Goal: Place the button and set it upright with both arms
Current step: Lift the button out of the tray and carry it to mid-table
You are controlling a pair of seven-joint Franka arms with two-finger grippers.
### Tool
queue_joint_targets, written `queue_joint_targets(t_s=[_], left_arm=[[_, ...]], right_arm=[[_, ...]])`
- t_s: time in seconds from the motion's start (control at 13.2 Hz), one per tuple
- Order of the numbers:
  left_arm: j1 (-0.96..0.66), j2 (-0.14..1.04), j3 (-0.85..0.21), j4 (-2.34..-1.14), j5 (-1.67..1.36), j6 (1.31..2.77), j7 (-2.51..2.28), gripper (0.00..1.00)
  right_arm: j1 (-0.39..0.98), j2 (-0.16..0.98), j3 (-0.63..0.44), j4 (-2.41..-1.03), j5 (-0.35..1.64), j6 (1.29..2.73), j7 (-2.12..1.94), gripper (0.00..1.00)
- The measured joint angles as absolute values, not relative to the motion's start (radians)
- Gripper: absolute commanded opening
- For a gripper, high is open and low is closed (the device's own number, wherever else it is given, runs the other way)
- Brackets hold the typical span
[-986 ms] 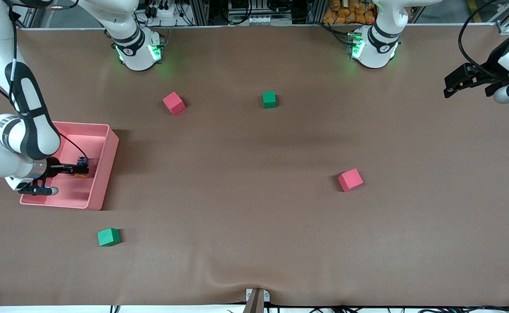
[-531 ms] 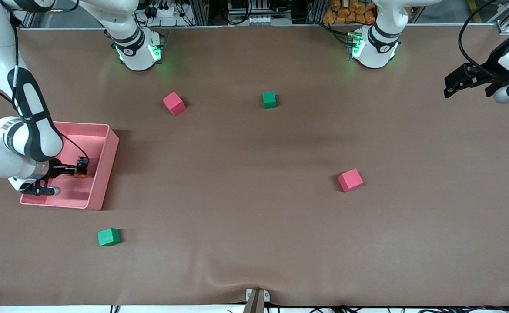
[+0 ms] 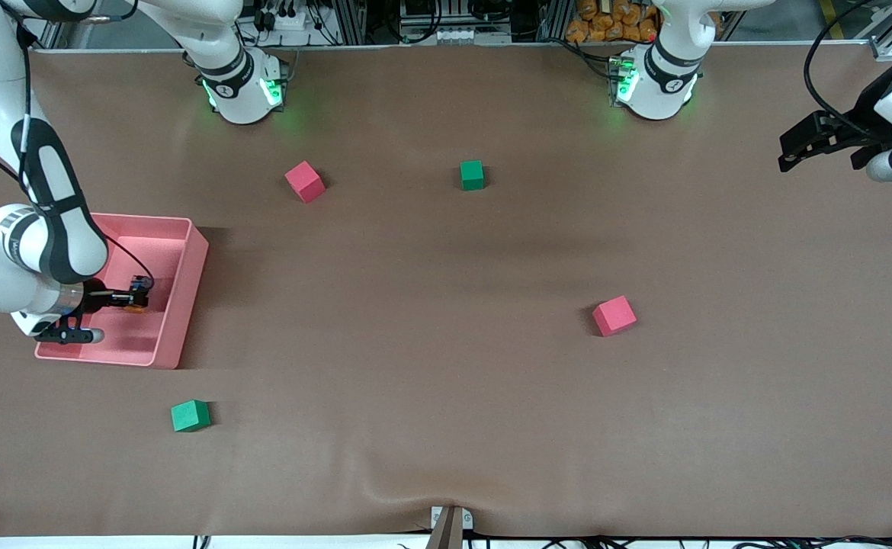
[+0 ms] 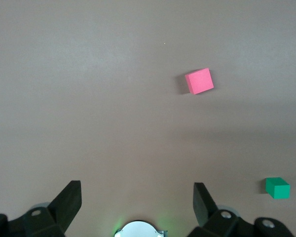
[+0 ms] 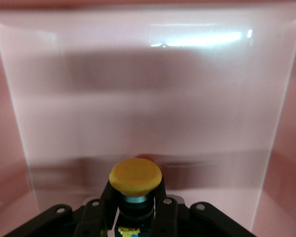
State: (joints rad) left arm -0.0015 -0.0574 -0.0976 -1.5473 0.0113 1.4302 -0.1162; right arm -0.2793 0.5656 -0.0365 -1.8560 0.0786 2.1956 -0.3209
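Note:
My right gripper (image 3: 138,298) reaches down into the pink tray (image 3: 187,286) at the right arm's end of the table and is shut on the button (image 3: 139,302). In the right wrist view the button (image 5: 135,178) shows a round orange cap on a dark body, clamped between my right gripper's (image 5: 135,200) black fingers (image 5: 107,202), the cap facing the tray's inner wall (image 5: 138,89). My left gripper (image 3: 795,149) waits open and empty above the left arm's end of the table; its own view shows the open left gripper (image 4: 137,202) over the brown table.
Two red foam cubes (image 3: 305,181) (image 3: 614,316) and two green foam cubes (image 3: 472,174) (image 3: 190,415) lie scattered on the brown table. One red cube (image 4: 199,81) and one green cube (image 4: 277,187) also show in the left wrist view.
My right gripper has lowered slightly inside the tray and closed on the button. The left arm has not moved.

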Motion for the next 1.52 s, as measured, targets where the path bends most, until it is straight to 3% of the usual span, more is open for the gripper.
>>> queue_joint_targets(t_s=[0.38, 0.76, 0.99, 1.52], left_arm=[[-0.001, -0.057, -0.096, -1.547, 0.011, 1.430, -0.116, 1.00], [0.000, -0.057, -0.091, -1.547, 0.011, 1.430, -0.116, 1.00], [0.000, -0.056, -0.090, -1.547, 0.011, 1.430, -0.116, 1.00], [0.002, -0.055, -0.087, -1.548, 0.011, 1.430, -0.116, 1.00]], right_arm=[[-0.271, 0.547, -0.027, -1.578, 0.078, 1.807, -0.325, 0.00], [-0.130, 0.543, -0.008, -1.392, 0.083, 1.616, -0.144, 0.00], [0.045, 0.552, 0.002, -1.353, 0.114, 1.636, 0.079, 0.00], [0.416, 0.682, 0.008, -1.333, 0.199, 1.986, 0.437, 0.00]])
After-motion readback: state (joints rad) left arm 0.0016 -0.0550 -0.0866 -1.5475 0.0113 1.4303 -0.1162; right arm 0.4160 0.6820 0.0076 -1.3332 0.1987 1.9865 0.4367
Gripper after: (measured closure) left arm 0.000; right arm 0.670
